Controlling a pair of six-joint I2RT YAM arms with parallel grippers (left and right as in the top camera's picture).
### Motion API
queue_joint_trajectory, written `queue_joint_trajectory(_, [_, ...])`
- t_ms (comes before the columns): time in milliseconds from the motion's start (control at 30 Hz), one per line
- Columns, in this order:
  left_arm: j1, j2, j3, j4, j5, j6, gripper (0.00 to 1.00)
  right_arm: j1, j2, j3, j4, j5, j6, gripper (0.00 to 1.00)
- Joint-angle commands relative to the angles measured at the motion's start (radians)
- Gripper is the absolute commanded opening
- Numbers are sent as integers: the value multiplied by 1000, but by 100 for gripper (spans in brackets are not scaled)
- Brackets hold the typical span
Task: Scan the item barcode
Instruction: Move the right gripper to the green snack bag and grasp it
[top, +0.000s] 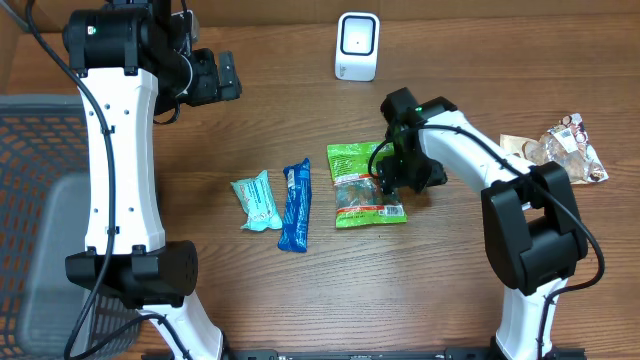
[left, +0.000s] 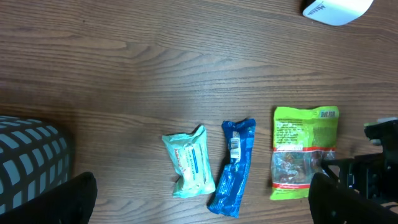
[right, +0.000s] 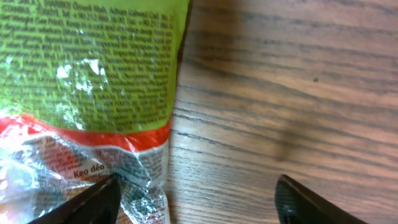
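A green snack packet (top: 365, 185) with a clear red-banded lower end lies flat at the table's middle. My right gripper (top: 391, 178) is low over its right edge. In the right wrist view the gripper (right: 196, 200) is open: one finger (right: 93, 199) is over the packet's (right: 93, 68) crinkled clear end, the other (right: 308, 202) over bare wood. My left gripper (top: 218, 76) hangs high at the back left, open and empty. Its wrist view shows the green packet (left: 305, 152) off to the right. The white scanner (top: 357, 46) stands at the back centre.
A blue bar (top: 294, 205) and a mint-green packet (top: 257, 200) lie side by side left of the green one. More snack packets (top: 568, 148) sit at the right edge. A grey mesh basket (top: 40, 200) stands off the table's left side.
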Motion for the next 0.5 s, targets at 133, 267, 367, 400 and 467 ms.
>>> queue_joint_trajectory(133, [-4, 0, 18, -2, -6, -14, 100, 1, 12, 10, 146, -410, -78, 82])
queue_joint_trajectory(267, [-4, 0, 18, -2, -6, -14, 100, 4, 16, -1, 155, -398, -78, 70])
queue_joint_trajectory(367, [-4, 0, 18, -2, -6, -14, 100, 2, 16, -6, 154, -391, -78, 61])
queue_joint_trajectory(400, [-4, 0, 19, -2, -6, -14, 99, 2, 16, -8, 155, -389, -78, 61])
queue_joint_trajectory(467, [-4, 0, 18, -2, -6, -14, 100, 1, 16, -12, 154, -379, -78, 61])
